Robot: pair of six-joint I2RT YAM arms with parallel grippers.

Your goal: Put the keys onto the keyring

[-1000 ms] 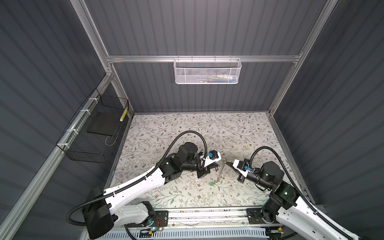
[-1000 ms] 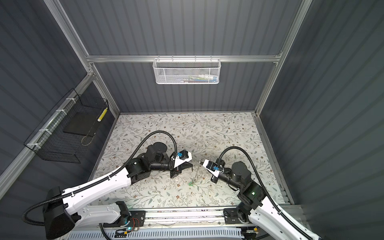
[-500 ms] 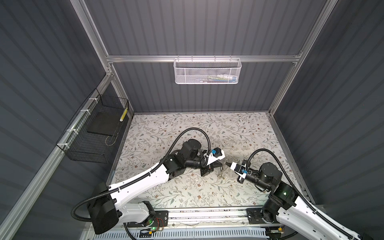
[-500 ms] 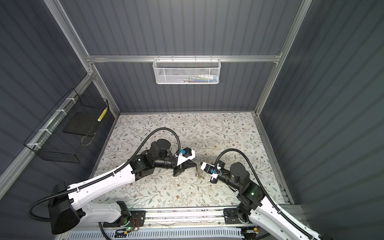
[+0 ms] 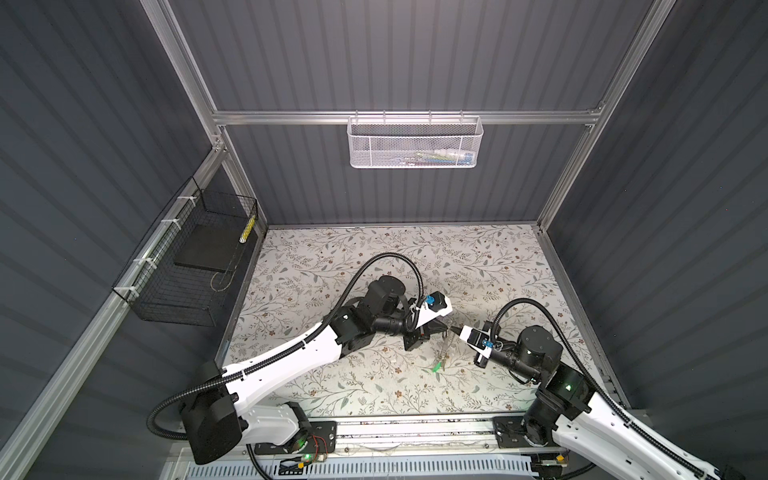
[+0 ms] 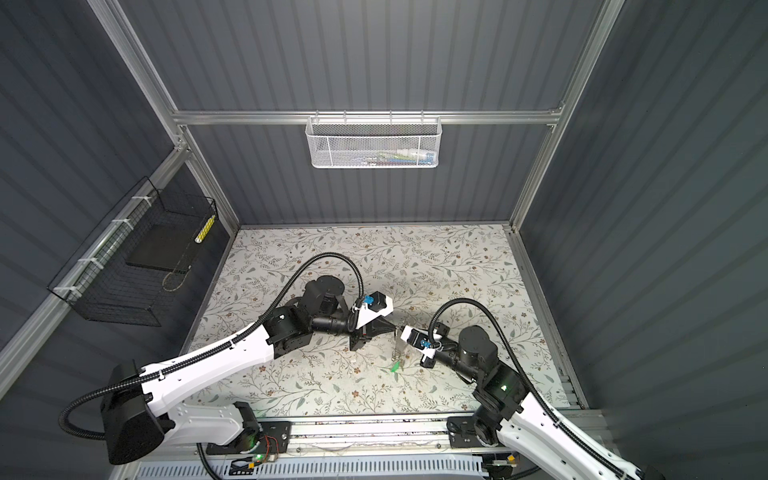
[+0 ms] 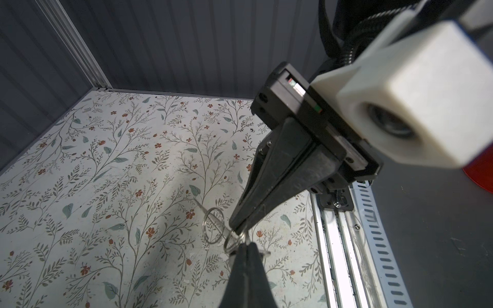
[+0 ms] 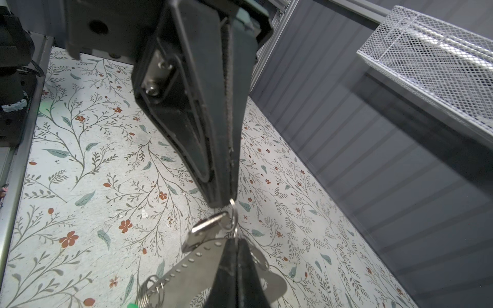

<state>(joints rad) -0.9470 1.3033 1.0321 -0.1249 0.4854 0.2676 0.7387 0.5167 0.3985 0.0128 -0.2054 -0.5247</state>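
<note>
My right claw (image 8: 236, 241) is clenched on the keyring (image 8: 197, 264), held above the counter (image 8: 80, 186). My left claw (image 8: 225, 204) is clenched, its tip touching a small ring (image 8: 233, 213) at the plate's edge; I cannot confirm a grip. One silver key (image 8: 205, 226) sits beside that ring. A green tag (image 5: 436, 367) shows below.

In a top view the keys (image 5: 444, 353) are way too tiny to tell apart. From the right wrist, the keyring (image 8: 192, 269) runs off the frame edge and sits half hidden behind the right claw (image 8: 235, 241); the small ring (image 8: 232, 210) disappears into the left claw (image 8: 224, 204). Stuff inside the white mesh basket (image 5: 413, 145) is unreadable. From the left wrist, the white camera housing (image 7: 400, 106) is blurry.
</note>
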